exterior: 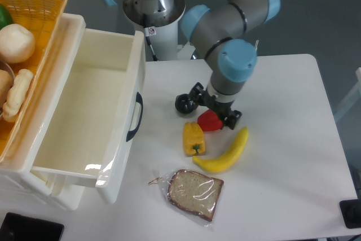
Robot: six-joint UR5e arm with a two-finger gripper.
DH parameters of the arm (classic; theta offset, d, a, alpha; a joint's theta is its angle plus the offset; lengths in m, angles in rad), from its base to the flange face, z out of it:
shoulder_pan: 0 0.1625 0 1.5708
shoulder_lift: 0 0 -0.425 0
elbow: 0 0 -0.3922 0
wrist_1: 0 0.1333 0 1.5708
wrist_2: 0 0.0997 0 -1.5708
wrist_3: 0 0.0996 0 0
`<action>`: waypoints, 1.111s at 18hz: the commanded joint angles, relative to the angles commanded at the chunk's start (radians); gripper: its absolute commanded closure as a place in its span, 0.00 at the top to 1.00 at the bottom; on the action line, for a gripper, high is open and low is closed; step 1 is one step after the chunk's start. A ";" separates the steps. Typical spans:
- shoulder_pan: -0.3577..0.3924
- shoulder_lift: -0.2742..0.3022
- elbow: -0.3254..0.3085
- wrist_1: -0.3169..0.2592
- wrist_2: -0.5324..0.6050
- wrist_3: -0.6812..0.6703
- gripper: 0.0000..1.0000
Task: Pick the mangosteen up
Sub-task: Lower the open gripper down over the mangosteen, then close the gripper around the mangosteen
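We have one fixed view — high at the table's near edge, angled down toward the arm's base at the far side.

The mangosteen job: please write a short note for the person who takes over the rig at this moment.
Gripper: low over the table, above the red pepper; holds nothing that can be seen; whether the jaws are open cannot be told from this view.
Mangosteen: on the table, partly hidden by the gripper's left end, above the yellow pepper.
Done: the approach only.
Left: center over the mangosteen, close on it, lift. Watch the red pepper right beside it.
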 joint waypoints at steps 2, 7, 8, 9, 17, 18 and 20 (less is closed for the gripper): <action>-0.008 0.014 -0.002 -0.014 0.041 0.086 0.96; -0.032 0.025 -0.041 -0.023 0.106 0.278 0.96; -0.032 0.023 -0.044 -0.023 0.111 0.311 0.96; -0.032 0.025 -0.057 -0.023 0.112 0.342 0.96; -0.042 0.009 -0.100 0.011 0.109 0.465 0.94; -0.042 0.005 -0.107 0.017 0.109 0.479 0.94; -0.040 0.002 -0.109 0.023 0.109 0.485 0.94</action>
